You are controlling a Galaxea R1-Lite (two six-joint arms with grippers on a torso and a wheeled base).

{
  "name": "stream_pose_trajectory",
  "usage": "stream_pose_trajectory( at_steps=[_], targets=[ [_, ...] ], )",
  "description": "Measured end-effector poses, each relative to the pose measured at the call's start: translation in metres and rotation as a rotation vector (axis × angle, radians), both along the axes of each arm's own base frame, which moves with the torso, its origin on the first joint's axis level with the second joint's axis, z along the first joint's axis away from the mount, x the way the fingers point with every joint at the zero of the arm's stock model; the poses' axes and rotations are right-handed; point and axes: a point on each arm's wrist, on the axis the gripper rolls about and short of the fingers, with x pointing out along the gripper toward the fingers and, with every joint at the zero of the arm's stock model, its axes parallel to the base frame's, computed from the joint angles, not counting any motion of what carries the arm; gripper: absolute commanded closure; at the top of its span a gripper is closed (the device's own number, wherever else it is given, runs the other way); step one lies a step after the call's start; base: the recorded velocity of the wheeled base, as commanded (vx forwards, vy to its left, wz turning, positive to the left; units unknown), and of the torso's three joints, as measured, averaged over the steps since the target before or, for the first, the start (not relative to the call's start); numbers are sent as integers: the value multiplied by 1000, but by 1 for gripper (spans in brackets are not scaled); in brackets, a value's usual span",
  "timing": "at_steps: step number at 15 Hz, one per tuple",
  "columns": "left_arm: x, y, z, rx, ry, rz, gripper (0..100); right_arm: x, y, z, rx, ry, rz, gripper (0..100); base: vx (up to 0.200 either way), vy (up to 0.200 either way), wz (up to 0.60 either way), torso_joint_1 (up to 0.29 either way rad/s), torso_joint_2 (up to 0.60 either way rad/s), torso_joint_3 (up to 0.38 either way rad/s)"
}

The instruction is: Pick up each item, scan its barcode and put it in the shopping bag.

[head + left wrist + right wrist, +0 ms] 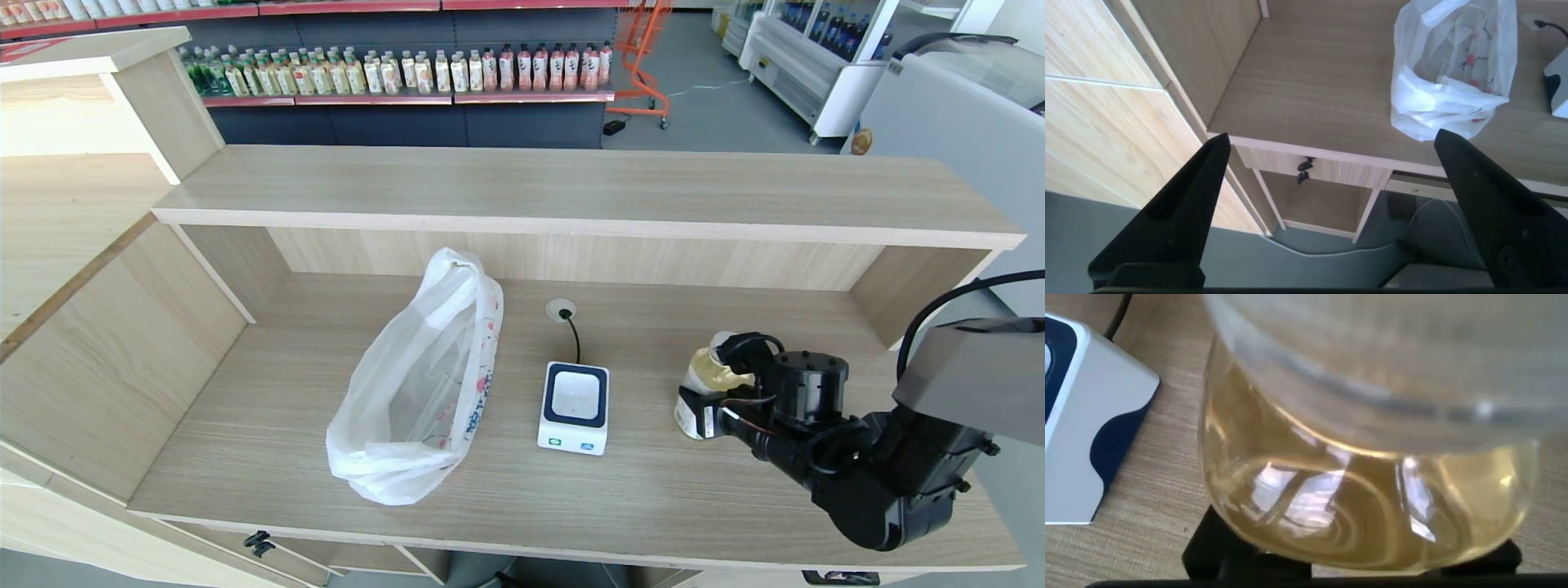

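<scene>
A clear bottle (pixel 709 377) of yellowish liquid sits at the right of the counter (pixel 653 498), just right of the white barcode scanner (pixel 574 406). My right gripper (pixel 709 408) is closing on the bottle, which looms close in the right wrist view (pixel 1372 482) with the scanner (pixel 1086 433) beside it. A white plastic shopping bag (pixel 416 384) lies open-mouthed left of the scanner. My left gripper (pixel 1331 139) hangs open and holds nothing, out in front of and above the counter's front edge, with the bag (pixel 1454 73) beyond it.
A raised wooden shelf (pixel 571 192) walls the back of the counter, and side panels close it left and right. The scanner's cable runs to a hole (pixel 560 309) at the back. A drawer handle (pixel 1305 169) sits under the front edge.
</scene>
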Motion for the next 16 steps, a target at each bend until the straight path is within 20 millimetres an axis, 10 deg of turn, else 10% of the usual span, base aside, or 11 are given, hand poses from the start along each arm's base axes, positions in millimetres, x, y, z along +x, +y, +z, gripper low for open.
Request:
stream_pose_trajectory(
  at_steps=[11, 16],
  targets=[
    [0, 0, 0, 1, 0, 0, 0, -6, -5, 13, -13, -32, -2, 100, 0, 0, 0, 0, 0, 0],
    [0, 0, 0, 0, 0, 0, 0, -23, -17, 84, 191, 111, 233, 100, 0, 0, 0, 0, 0, 0]
  ],
)
